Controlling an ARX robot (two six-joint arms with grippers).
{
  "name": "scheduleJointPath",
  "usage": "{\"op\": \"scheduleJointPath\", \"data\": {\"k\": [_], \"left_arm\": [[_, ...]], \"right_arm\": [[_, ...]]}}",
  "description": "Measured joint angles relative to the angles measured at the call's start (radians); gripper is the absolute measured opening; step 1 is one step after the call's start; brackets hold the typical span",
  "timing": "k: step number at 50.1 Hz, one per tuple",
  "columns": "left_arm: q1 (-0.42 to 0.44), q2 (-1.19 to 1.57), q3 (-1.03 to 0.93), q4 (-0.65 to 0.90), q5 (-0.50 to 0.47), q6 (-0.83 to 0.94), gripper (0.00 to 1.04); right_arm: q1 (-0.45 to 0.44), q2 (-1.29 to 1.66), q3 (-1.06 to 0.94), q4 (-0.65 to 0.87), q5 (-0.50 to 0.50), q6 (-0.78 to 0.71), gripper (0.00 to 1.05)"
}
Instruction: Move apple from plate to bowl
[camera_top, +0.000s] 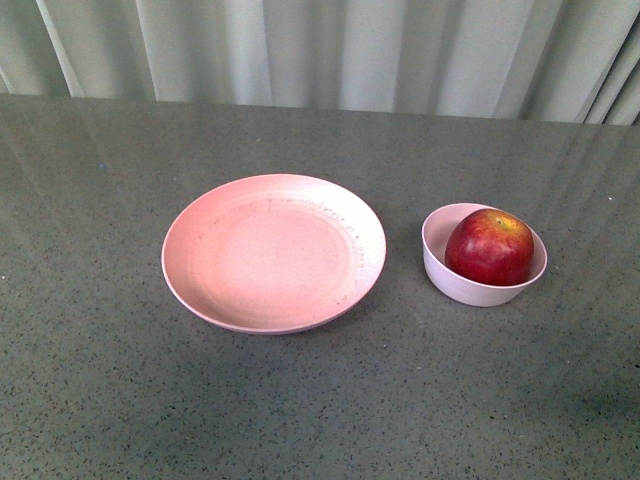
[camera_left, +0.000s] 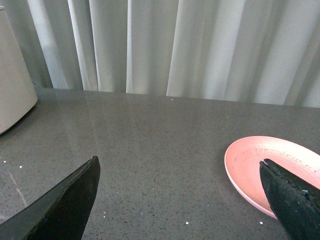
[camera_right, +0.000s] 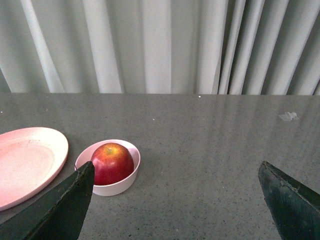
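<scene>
The apple (camera_top: 489, 247) sits inside the bowl (camera_top: 437, 272). It is dark red with a yellow-orange spot near the top, and it fills most of the bowl, so its top sticks up over the rim. The bowl is small, deep and pale pink-white. It stands on the gray speckled table (camera_top: 320, 400), to the right of the plate (camera_top: 273, 252) in the front view. The plate is wide, flat and pink, with little dark specks near its rim, and it has nothing on it. The bowl and the plate are near each other but do not touch. Neither arm shows in the front view. In the right wrist view, the right gripper (camera_right: 175, 205) has its two dark fingers (camera_right: 60, 210) spread wide apart with nothing between them; it is close to the table, and the apple in its bowl lies out past the fingers. In the left wrist view, the left gripper (camera_left: 180, 205) is also spread wide and holds nothing, and one finger tip covers a bit of the plate's edge. Pale curtains (camera_top: 320, 50) hang behind the table. A whitish thing (camera_left: 12, 80) stands at the table's side in the left wrist view.
</scene>
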Motion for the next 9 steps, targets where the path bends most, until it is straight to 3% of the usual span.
{"op": "scheduleJointPath", "data": {"k": [9], "left_arm": [[0.000, 0.000, 0.000, 0.000, 0.000, 0.000, 0.96]], "right_arm": [[0.000, 0.000, 0.000, 0.000, 0.000, 0.000, 0.96]]}}
